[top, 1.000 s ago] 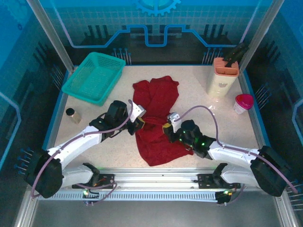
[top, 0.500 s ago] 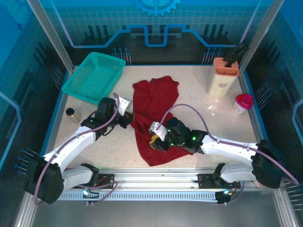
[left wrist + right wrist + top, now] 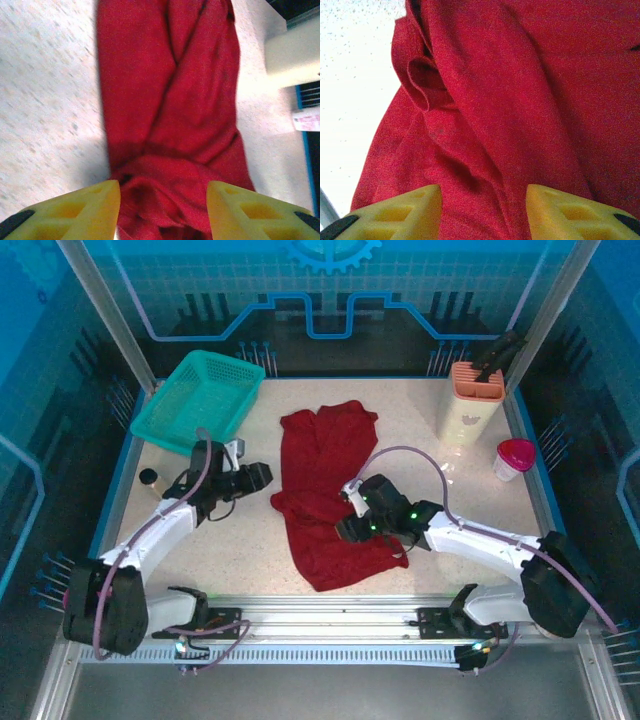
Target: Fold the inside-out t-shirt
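**Both grippers have let go, shirt still a rumpled strip mid-table**

Compared to a second ago, the left gripper [image 3: 260, 477] has backed off to the left and now hovers over bare table [image 3: 220, 550] just beside the cloth. The right gripper [image 3: 347, 527] has barely moved sideways and is now over the near half of the inside-out t-shirt [image 3: 325, 465]. Both were tight on the shirt's waist back then. Now both wrist views show the yellow fingers [image 3: 85, 207] spread with nothing pinched between them.

The shirt lies in the middle of the table as a long, wrinkled band running from the far side toward the arms, with a bump sticking out on its left edge. In the right wrist view there's a curled-up fold [image 3: 422, 82] near that edge, so it's not flat yet.

My guess at why they're parked like this: they've just dropped one hold and are lining up for the next. The left is facing the shirt's side edge, and the right is hovering over the messy bit. The teal basket [image 3: 198, 402] and the pink cup [image 3: 514, 457] are well apart from it all.
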`<action>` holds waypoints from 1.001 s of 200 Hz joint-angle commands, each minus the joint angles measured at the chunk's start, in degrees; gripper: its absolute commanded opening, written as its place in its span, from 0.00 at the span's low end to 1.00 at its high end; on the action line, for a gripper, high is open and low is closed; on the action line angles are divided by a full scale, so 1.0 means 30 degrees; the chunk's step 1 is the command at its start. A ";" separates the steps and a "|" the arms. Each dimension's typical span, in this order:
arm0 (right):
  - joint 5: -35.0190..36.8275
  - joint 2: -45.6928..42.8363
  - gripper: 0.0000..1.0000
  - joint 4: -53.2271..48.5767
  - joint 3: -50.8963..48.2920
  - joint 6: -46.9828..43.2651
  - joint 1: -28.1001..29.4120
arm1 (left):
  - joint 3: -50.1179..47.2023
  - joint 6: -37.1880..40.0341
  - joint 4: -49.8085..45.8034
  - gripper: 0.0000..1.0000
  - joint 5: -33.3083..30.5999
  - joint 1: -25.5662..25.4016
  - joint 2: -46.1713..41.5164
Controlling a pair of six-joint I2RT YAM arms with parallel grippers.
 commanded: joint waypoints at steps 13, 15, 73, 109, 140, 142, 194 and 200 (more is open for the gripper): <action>-0.3063 0.1318 0.48 0.0121 0.1271 0.1585 0.0638 | -0.0506 -0.3490 -0.2838 0.51 -0.0148 -0.3380 -0.1343; -0.3061 0.1476 0.48 0.0269 0.1358 0.1677 0.0746 | -0.0587 -0.3621 -0.2817 0.51 -0.0206 -0.3425 -0.1335; -0.0206 0.6428 0.47 0.0688 0.5241 0.3504 0.1400 | -0.1626 -0.5271 -0.2609 0.53 -0.1136 -0.3479 -0.0635; -0.0130 0.7536 0.45 -0.0067 0.5887 0.3531 0.1488 | -0.2165 -0.5618 -0.2790 0.53 -0.1281 -0.3479 -0.1294; -0.0571 0.7634 0.49 0.0007 0.5517 0.3660 0.1742 | -0.2866 -0.5776 -0.2755 0.54 -0.1624 -0.3468 -0.1823; -0.0584 0.7632 0.48 0.0035 0.5488 0.3660 0.1776 | -0.2891 -0.5752 -0.2752 0.53 -0.1593 -0.3477 -0.1821; -0.1064 0.8064 0.04 0.0484 0.6132 0.3405 0.2407 | -0.3129 -0.5153 -0.2889 0.54 -0.0862 -0.3450 -0.1673; -0.1173 0.7893 0.00 0.0510 0.6137 0.3371 0.2584 | -0.3083 -0.5023 -0.3012 0.54 -0.0758 -0.3450 -0.1712</action>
